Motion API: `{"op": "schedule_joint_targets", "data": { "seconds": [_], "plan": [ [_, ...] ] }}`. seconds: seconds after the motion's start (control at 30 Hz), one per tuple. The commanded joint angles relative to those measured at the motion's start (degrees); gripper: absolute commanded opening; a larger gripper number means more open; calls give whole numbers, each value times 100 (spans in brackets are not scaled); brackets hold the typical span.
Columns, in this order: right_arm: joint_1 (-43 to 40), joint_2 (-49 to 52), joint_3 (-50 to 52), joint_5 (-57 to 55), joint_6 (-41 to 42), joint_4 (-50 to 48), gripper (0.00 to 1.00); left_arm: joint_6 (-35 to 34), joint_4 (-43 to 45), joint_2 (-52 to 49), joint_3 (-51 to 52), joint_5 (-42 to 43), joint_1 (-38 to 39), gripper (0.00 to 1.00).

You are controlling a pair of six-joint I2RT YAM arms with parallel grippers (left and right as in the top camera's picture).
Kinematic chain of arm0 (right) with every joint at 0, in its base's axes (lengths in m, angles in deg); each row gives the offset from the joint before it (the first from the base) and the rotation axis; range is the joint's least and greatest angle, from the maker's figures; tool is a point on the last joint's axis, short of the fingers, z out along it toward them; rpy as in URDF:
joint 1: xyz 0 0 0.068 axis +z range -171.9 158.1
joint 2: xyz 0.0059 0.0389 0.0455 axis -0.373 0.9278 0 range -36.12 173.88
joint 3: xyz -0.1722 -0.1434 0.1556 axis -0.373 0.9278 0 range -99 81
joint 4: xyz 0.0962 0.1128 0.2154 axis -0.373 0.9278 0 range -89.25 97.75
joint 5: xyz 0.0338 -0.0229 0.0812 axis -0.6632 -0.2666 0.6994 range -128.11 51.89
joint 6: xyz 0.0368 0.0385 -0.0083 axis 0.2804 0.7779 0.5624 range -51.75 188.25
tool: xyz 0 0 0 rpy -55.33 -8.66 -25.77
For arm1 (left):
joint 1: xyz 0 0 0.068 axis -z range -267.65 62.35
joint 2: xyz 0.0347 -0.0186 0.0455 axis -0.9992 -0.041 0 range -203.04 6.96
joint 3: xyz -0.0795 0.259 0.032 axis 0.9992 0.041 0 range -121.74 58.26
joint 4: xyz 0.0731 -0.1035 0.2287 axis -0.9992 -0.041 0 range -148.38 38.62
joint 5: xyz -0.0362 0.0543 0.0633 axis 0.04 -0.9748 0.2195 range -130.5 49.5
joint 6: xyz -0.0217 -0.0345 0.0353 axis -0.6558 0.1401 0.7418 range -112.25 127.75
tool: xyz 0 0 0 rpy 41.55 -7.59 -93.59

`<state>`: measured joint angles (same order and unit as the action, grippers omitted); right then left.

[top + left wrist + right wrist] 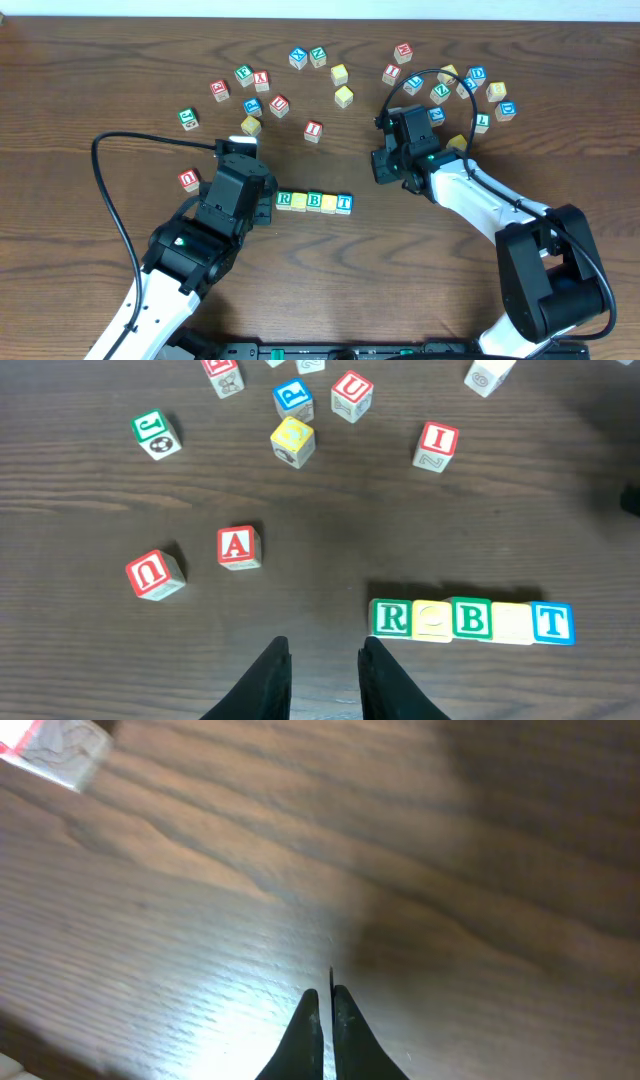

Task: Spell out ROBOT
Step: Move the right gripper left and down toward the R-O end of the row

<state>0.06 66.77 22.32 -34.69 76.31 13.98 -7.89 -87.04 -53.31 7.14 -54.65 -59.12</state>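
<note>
Five wooden cubes stand in a touching row that reads ROBOT (314,202): green R (391,618), a yellow face (432,620), green B (471,619), a second yellow face (510,623), blue T (552,622). My left gripper (325,645) is just left of the R cube and a little nearer me. Its jaws stand slightly apart with only bare table between them. In the overhead view the left gripper (262,210) sits beside the row's left end. My right gripper (327,992) is shut on nothing above bare wood, to the right of the row and behind it (383,170).
Loose cubes lie behind the row: red A (238,546), red U (154,573), red I (437,445), a yellow one (292,440) and several more. A denser cluster (470,90) sits at the back right. A black cable (110,200) loops left of my left arm.
</note>
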Motion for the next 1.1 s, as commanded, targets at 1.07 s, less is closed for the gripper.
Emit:
{"op": "schedule_joint_targets", "data": {
  "seconds": [1.07],
  "plan": [
    [734,538,-101,1062,-413,-1016,1,31,-140,2,26,-203,-31,27]
  ]
}}
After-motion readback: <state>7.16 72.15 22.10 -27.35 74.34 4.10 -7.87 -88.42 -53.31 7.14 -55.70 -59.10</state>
